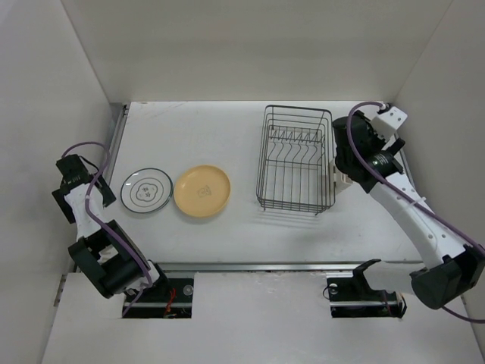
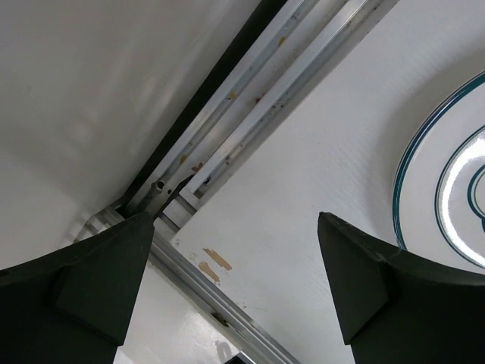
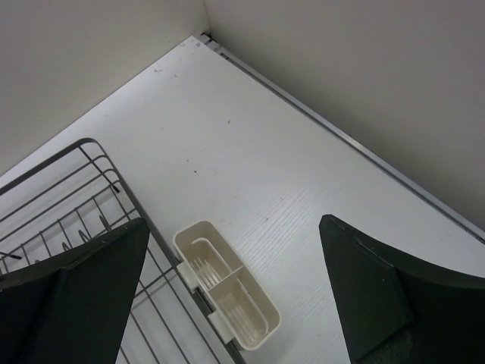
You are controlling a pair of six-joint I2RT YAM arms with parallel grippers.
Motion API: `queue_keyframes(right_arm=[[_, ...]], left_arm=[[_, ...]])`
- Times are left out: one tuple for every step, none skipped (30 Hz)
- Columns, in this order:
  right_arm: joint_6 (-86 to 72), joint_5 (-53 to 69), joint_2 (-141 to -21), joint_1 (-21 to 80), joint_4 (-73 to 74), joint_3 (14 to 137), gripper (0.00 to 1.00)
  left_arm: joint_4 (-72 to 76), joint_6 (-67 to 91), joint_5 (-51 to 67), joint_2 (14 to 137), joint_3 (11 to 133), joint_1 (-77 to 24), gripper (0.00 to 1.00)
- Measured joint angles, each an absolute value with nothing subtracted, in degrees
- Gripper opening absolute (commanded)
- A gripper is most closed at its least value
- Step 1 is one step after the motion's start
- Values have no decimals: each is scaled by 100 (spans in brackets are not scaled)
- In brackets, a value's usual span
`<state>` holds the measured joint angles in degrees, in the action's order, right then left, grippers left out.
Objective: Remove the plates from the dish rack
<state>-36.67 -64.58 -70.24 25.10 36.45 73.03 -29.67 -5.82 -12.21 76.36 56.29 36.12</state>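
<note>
The dark wire dish rack stands right of centre with no plate in it; its white cutlery holder is clipped to its right side. A white plate with thin dark rings and a yellow-orange plate lie flat on the table at the left. The ringed plate's edge shows in the left wrist view. My left gripper is open and empty, left of the ringed plate. My right gripper is open and empty, above the cutlery holder. The other plates are out of view.
White walls enclose the table on three sides. A metal rail runs along the table's left edge, close to my left gripper. The rack's wire rim lies under my right gripper's left finger.
</note>
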Motion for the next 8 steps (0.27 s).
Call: queue_keyframes(right_arm=[[-3697,-6458,-7059,2510,3688,7303,100],[-3719,-6460,-7091,2510,3728,7303,100],[-3739,-6464,-7122,2510,3756,7303,100],[-3752,-6475,-7148,2510,3780,7303,100],[-3760,-6477,-7168,2510,3809,7308,100],[-3782,-6479,-7188,2510,3841,7312,100],[-3804,-6479,-7203,2510,3863,7312,100],[-3828,-6477,-7207,2510,3885,7312,100]], left_arm=[[-2961,-580,-1225,7636,5607,3612,88],[-2958,-574,-1225,7636,5581,3610,88],[-2971,-572,-1225,7636,5570,3610,88],[-2974,-569,-1227,7636,5561,3612,88],[-2974,-567,-1227,7636,5561,3612,88],[-2971,-565,-1227,7636,5561,3612,88],[-2971,-565,-1229,7636,5561,3612,88],[-2971,-565,-1229,7636,5561,3612,88]])
